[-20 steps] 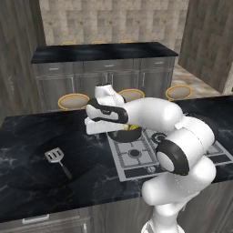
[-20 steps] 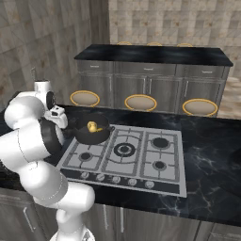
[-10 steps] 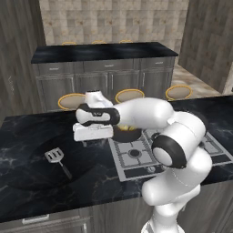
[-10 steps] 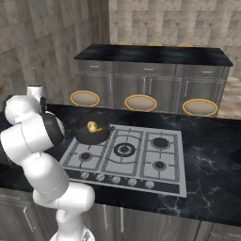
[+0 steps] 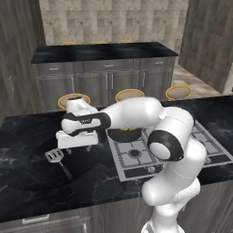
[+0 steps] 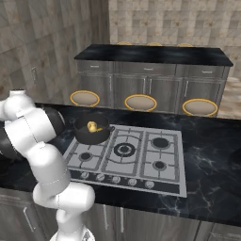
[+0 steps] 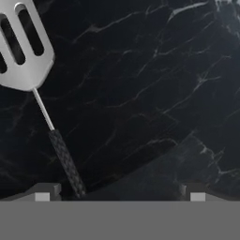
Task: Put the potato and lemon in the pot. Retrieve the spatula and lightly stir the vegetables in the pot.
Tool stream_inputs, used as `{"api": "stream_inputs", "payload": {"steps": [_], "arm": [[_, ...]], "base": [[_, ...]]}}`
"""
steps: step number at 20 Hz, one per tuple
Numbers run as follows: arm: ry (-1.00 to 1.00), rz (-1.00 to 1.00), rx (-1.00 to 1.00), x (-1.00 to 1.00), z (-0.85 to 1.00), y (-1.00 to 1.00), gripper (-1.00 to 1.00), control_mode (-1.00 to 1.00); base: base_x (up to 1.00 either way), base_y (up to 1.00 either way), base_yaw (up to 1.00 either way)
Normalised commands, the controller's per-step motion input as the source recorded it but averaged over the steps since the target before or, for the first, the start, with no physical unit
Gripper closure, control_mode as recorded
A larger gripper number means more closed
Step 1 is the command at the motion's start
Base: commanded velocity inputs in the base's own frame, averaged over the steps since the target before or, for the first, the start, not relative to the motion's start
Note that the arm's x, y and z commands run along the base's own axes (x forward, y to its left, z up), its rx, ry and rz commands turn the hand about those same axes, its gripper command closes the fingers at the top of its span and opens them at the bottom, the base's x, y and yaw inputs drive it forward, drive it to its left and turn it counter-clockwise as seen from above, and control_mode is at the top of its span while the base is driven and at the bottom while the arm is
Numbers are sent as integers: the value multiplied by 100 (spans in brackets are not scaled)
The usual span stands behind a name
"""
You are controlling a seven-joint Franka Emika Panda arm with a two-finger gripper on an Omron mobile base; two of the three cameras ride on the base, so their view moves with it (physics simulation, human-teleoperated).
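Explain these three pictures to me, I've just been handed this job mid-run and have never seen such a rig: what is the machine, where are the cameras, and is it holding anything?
It is a white robot arm with a two-finger gripper, standing at a black marble counter. Two cameras sit behind the arm, left and right; the third rides on the hand and looks down past the fingertips. On the stove is a dark pot with yellow vegetables inside. The spatula lies flat on the counter beside the stove. The gripper hovers just above it, open and empty; in the hand view the spatula's handle runs beside one fingertip.
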Motion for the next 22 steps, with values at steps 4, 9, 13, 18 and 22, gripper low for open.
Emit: {"api": "stream_inputs", "payload": {"steps": [4,9,13,18,22], "arm": [[0,-2,0,0,-15,3,-100,-100],[0,-1,0,-4,0,9,-100,-100],[-5,2,0,-48,0,0,-100,-100],[-21,7,0,-33,-1,5,-100,-100],[-5,0,5,21,-12,5,-100,-100]], "base": [[0,0,0],[0,0,0],[0,0,0],[0,0,0],[0,0,0]]}}
